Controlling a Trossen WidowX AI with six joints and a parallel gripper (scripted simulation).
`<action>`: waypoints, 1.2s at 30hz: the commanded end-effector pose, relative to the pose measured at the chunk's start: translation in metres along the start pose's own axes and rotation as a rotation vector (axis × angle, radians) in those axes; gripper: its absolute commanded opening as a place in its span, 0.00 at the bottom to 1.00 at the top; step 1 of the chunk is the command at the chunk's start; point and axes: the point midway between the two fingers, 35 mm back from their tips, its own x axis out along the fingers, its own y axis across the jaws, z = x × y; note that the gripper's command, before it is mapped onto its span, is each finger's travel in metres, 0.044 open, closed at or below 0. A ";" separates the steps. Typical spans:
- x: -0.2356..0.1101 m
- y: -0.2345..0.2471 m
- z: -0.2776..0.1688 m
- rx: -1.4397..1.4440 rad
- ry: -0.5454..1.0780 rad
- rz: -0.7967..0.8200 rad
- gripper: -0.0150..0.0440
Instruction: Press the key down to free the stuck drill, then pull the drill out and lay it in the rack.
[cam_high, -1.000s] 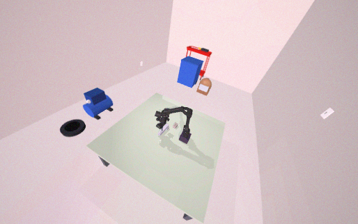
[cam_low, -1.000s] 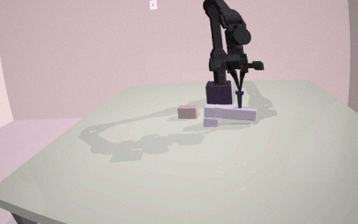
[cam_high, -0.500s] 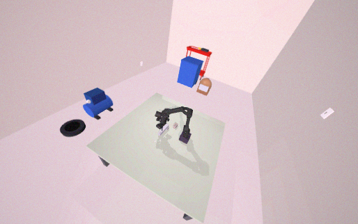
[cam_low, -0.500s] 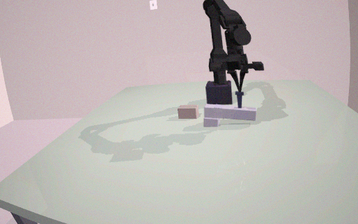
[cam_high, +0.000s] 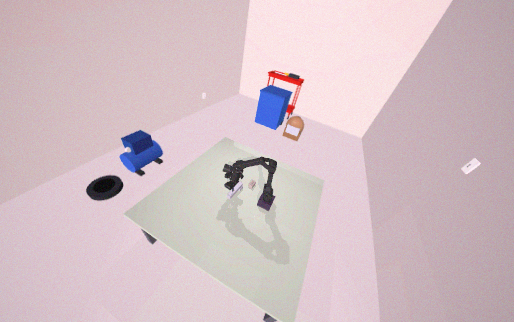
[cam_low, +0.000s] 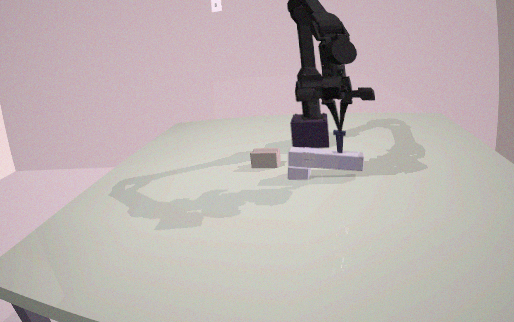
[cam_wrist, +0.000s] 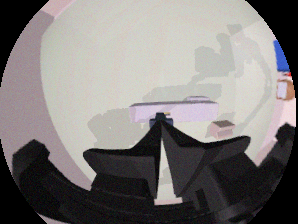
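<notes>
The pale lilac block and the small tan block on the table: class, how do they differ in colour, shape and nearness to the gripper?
The lilac block is pale purple; the tan block is pinkish brown. The lilac one is long, with a foot dropping at one end; the tan one is short and plain. A dark key stands on the lilac block under the shut gripper; the tan block sits apart, untouched. Both rest on the green table.

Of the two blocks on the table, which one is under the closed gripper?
The lavender L-shaped block, bearing the dark key under the gripper; the tan block lies apart.
</notes>
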 end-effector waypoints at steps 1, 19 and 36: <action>0.025 0.000 -0.008 -0.001 0.055 -0.011 0.25; -0.054 0.002 0.004 -0.001 0.054 -0.011 0.70; -0.001 -0.096 0.016 -0.892 0.055 0.000 1.00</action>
